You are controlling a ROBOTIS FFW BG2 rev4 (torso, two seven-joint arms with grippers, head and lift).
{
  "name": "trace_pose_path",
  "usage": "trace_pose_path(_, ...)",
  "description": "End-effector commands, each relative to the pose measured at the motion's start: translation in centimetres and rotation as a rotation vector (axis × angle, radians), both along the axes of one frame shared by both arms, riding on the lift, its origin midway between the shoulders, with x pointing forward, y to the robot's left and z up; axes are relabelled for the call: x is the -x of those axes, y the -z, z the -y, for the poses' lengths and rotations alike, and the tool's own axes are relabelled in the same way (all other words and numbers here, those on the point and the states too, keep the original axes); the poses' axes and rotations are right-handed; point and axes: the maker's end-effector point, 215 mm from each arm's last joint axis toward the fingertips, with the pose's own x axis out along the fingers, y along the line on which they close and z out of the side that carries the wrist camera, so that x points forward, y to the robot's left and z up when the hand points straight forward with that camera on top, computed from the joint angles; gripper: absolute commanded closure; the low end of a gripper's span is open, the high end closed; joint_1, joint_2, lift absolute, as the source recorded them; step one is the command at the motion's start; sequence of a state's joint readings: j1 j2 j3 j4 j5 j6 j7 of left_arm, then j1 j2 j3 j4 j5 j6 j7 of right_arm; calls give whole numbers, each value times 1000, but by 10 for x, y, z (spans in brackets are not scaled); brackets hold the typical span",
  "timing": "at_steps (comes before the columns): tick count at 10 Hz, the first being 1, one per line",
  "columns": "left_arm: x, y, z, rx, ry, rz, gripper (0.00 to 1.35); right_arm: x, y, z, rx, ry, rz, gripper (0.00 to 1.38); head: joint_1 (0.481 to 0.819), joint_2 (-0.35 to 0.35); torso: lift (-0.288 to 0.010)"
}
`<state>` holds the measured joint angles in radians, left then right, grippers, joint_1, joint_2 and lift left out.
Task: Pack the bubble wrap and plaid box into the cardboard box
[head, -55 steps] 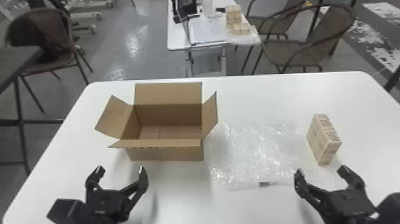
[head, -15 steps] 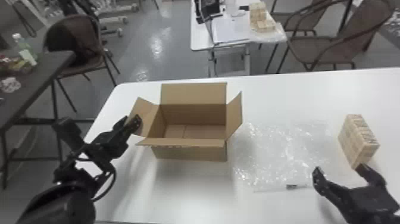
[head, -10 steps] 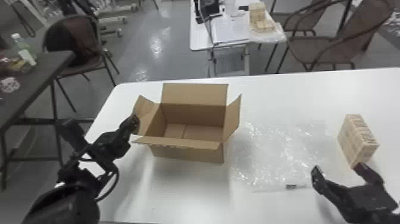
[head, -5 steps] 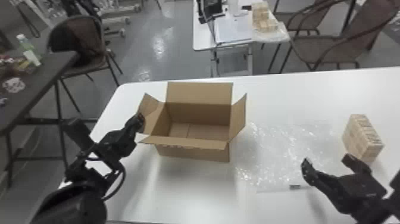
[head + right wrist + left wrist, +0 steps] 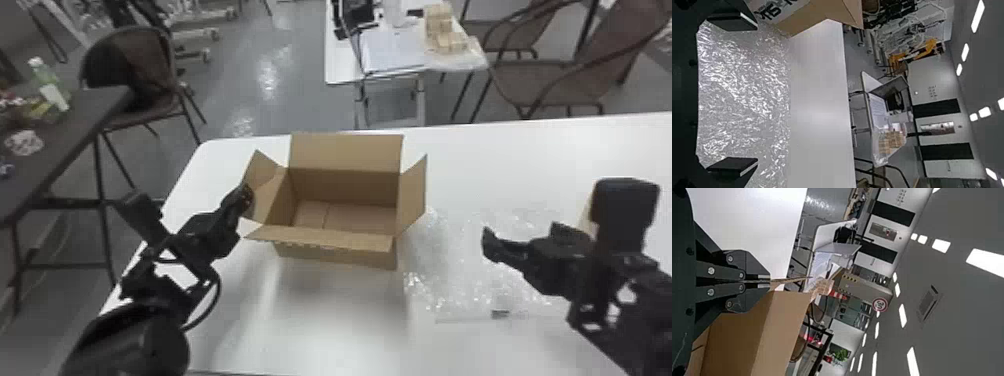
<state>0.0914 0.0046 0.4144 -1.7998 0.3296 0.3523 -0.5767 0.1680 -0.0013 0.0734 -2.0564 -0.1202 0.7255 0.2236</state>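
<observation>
Head view: left arm comes in from the lower left, left gripper (image 5: 246, 199) at the left flap (image 5: 265, 182) of the open brown cardboard box (image 5: 340, 257). Box opening faces up, flaps splayed, long axis left-right. Right arm enters right of the box; right gripper (image 5: 522, 232) points toward it, above the clear crinkly bubble wrap (image 5: 450, 260). Wrap lies flat on the white table (image 5: 500, 160), just right of the box. Plaid box (image 5: 586, 215), pale, farther right of the box, mostly hidden behind right arm; can't tell its long axis. Versus half a second ago: right gripper moved left and farther forward, box shifted slightly right.

Left wrist view: left gripper (image 5: 768, 281) closed, pinching the flap.

Right wrist view: right gripper (image 5: 755, 94) wide open, empty, wrap below, cardboard box nearby.
</observation>
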Motion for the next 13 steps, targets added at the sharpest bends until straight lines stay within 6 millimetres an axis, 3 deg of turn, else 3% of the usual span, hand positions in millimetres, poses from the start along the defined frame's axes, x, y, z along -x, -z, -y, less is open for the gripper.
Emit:
trace_pose_path(1, -3, -3, 6, 0, 11, 7, 1211, -10, 16, -11, 13, -31, -92, 91, 695, 216, -159)
trace_pose_path(4, -4, -5, 9, -4, 17, 8, 1213, -15, 53, -20, 19, -69, -267, 91, 695, 222, -159)
trace_pose_path(6, -5, -6, 11, -8, 22, 7, 1213, -19, 62, -21, 29, -87, -338, 93, 695, 223, -159)
trace_pose_path(9, -7, -6, 15, -12, 28, 0, 1211, -13, 75, -16, 94, -147, -457, 213, 695, 218, -159)
trace_pose_path(10, -8, -6, 15, -11, 27, -1, 1213, -11, 78, -15, 110, -154, -480, 292, 695, 217, -159)
trace_pose_path(13, -9, -8, 16, -7, 27, 1, 1213, -2, 92, -19, 92, -195, -534, 837, 695, 216, -159)
